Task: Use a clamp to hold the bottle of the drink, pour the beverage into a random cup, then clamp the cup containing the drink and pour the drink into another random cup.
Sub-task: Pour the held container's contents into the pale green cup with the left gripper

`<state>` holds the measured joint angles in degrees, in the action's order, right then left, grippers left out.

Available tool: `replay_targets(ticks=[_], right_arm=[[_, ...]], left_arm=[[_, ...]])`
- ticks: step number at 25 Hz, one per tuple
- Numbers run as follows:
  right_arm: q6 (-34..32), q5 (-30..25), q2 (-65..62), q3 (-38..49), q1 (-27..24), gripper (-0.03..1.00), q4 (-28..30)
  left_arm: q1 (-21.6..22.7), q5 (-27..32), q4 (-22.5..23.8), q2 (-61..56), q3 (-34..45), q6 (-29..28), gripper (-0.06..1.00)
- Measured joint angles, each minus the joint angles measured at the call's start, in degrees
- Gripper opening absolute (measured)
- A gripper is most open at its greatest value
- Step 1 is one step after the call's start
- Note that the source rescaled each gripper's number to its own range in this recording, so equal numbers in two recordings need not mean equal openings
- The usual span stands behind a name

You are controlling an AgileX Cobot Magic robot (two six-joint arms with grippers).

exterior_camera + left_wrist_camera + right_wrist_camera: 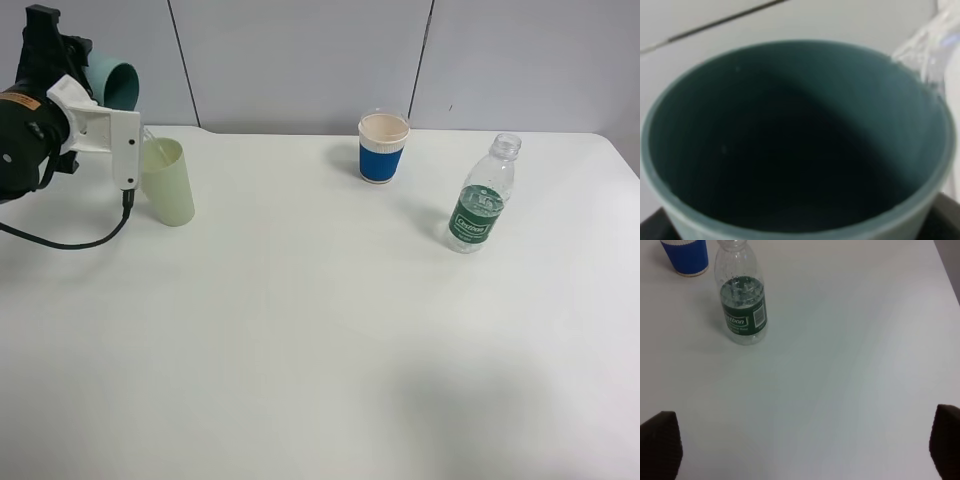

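White table (320, 340) fills most of frame. On it: pale yellow-green tumbler (168, 182) upper left, upright; white paper cup w/ blue band (383, 147) top centre; clear bottle w/ green label (482, 196) upper right, upright, uncapped, apart from paper cup.

Off-task items you can see: one paper cup, the surface, the wall panels.

You have a white paper cup (383, 147) with a blue band standing upright toward the back of the white surface (320, 340), its mouth open and pale inside. Behind the surface you see grey wall panels (300, 60) split by dark vertical seams.
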<state>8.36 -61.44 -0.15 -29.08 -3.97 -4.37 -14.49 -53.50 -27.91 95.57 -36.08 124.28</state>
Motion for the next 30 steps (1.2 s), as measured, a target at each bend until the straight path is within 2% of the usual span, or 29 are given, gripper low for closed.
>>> replay_targets(ticks=[4, 9, 13, 17, 21, 30], right_arm=[[0.0, 0.0, 0.0, 0.0, 0.0, 0.99, 0.0], [0.0, 0.0, 0.0, 0.0, 0.0, 0.99, 0.0], [0.0, 0.0, 0.0, 0.0, 0.0, 0.99, 0.0], [0.0, 0.0, 0.0, 0.0, 0.0, 0.99, 0.0], [0.0, 0.0, 0.0, 0.0, 0.0, 0.99, 0.0], [0.0, 0.0, 0.0, 0.0, 0.0, 0.99, 0.0]], left_arm=[[0.0, 0.0, 1.9, 0.0, 0.0, 4.38, 0.03], [0.0, 0.0, 2.18, 0.0, 0.0, 10.3, 0.03], [0.0, 0.06, 2.13, 0.0, 0.0, 7.57, 0.03], [0.0, 1.64, 2.02, 0.0, 0.0, -2.15, 0.03], [0.0, 4.5, 2.02, 0.0, 0.0, -15.7, 0.03], [-0.22, 8.7, 2.68, -2.19, 0.0, -56.21, 0.03]])
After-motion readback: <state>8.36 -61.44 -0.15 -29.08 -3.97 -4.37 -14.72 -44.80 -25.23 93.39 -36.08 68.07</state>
